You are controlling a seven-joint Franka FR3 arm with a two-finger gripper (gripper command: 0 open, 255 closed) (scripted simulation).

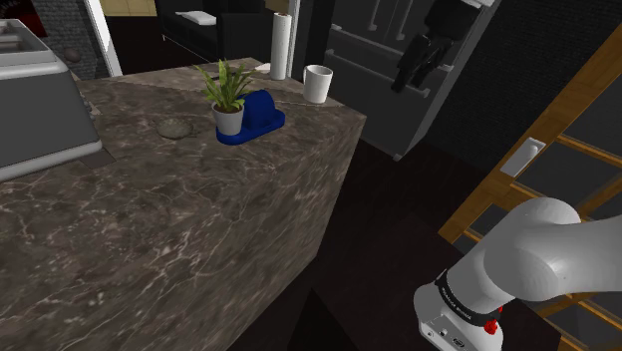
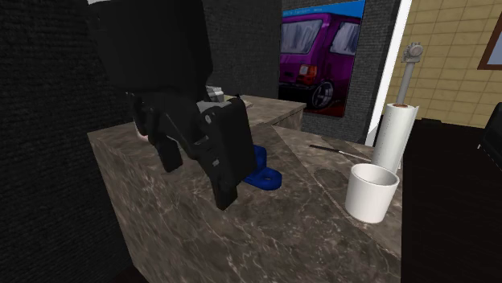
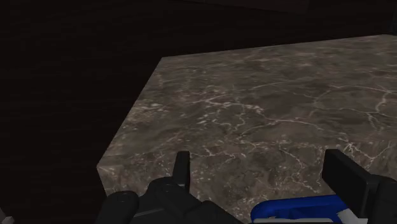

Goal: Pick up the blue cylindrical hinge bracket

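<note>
Bracket (image 1: 257, 112), blue, a rounded barrel on a flat base, lies on the dark veined surface (image 1: 199, 229). It is well apart from the tool (image 1: 407, 75), which hangs in the air out past the surface's side edge and higher than its top. From the tool, the bracket is ahead and lower down, with a small potted plant (image 1: 227, 92) just beside it.

In the wrist view the bracket (image 3: 298, 210) shows in the gap between the two fingers, close to their roots, and neither finger clasps it. The tool (image 3: 259, 158) is open, its fingers wide apart. In the second exterior view the tool (image 2: 197, 181) stands in front, fingers slanting downward, and the bracket (image 2: 265, 177) peeks out behind it.

The arm (image 1: 538, 267) shows as a white link low in the shoulder view. The black hand enters from the top edge, tilted down toward the surface.

A white cup (image 1: 318, 83) stands by the edge nearest the tool, close to the bracket, and an upright paper roll (image 1: 281, 45) is just past the cup. Beyond the bracket, a broad stretch of surface (image 3: 267, 95) runs to a corner, and past that corner all is dark.
</note>
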